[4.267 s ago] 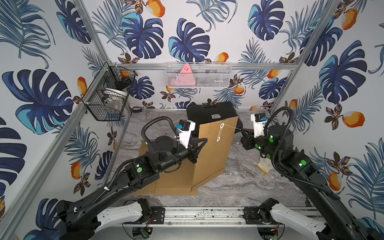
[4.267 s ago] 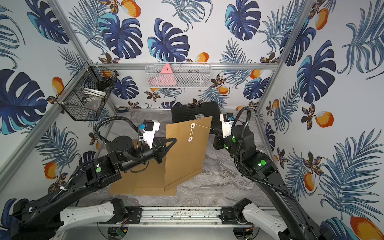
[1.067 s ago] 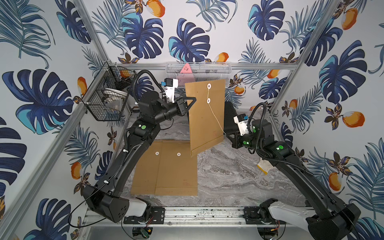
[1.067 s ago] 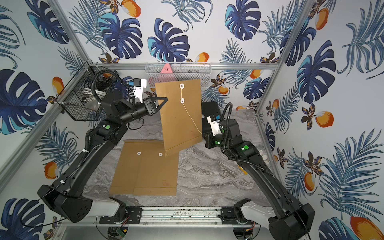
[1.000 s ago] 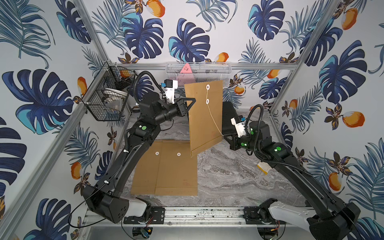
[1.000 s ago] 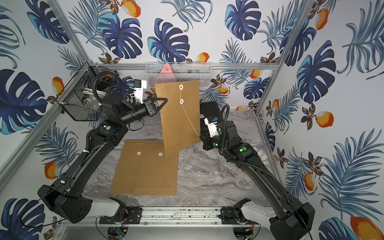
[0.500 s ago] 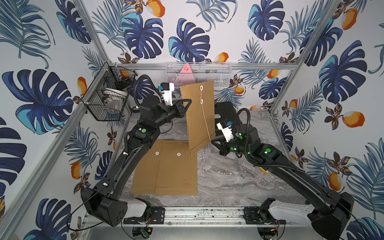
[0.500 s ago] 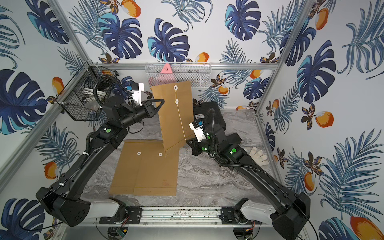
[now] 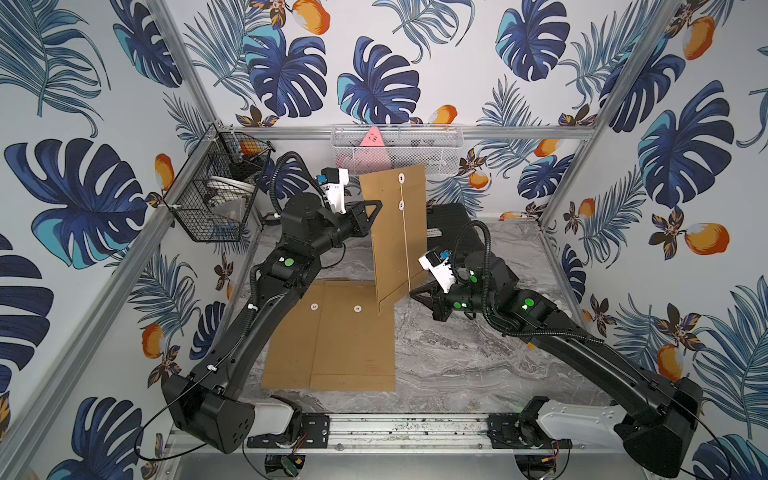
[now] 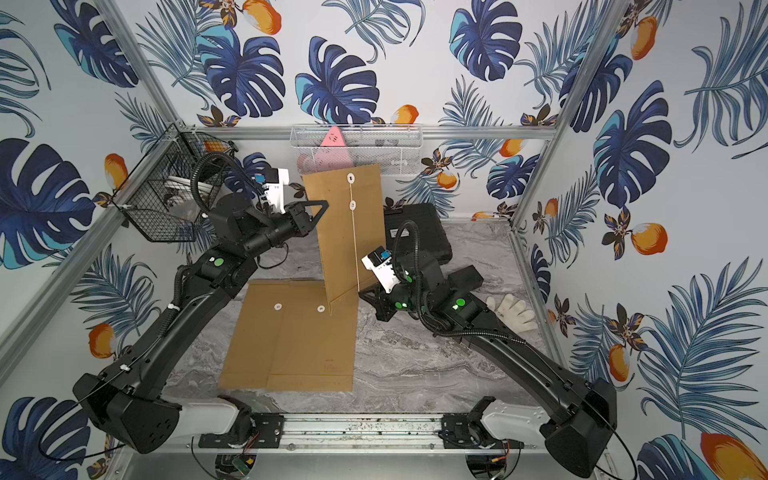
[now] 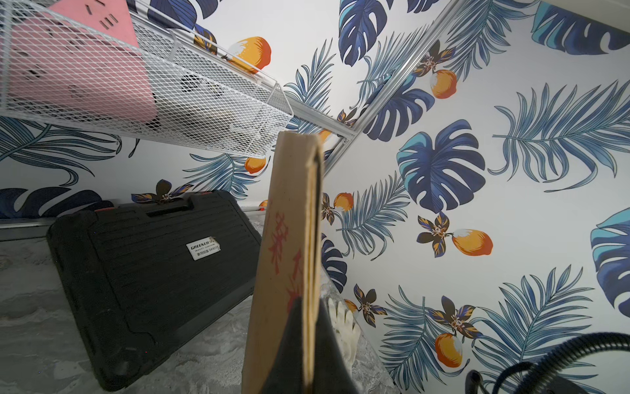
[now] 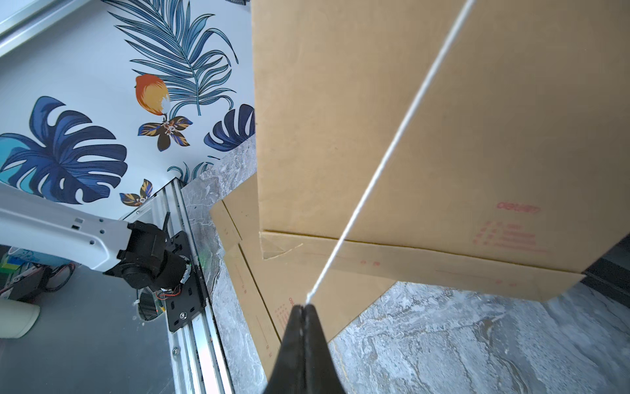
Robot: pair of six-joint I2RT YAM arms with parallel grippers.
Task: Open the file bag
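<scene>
The file bag (image 9: 392, 245) is a brown kraft envelope hanging upright above the table in both top views (image 10: 338, 245). My left gripper (image 9: 376, 205) is shut on its left edge; the left wrist view shows the bag (image 11: 284, 238) edge-on between the black fingers (image 11: 327, 344). A white string (image 9: 405, 249) runs taut from the two round white buttons (image 9: 401, 178) near the bag's top down its face. My right gripper (image 9: 411, 293) is shut on the string's lower end, just off the bag's bottom right corner. The right wrist view shows the string (image 12: 392, 150) entering the closed right gripper (image 12: 304, 307).
Two more brown file bags (image 9: 332, 336) lie flat on the marble table under the hanging one. A black tool case (image 9: 453, 224) sits at the back and a white glove (image 10: 513, 311) at the right. A black wire basket (image 9: 220, 195) and a white mesh basket (image 9: 399, 145) hang on the walls.
My right gripper has carried the string's end left and toward the front, so the string now hangs straight down the bag's face. The left gripper has shifted the bag slightly left.
</scene>
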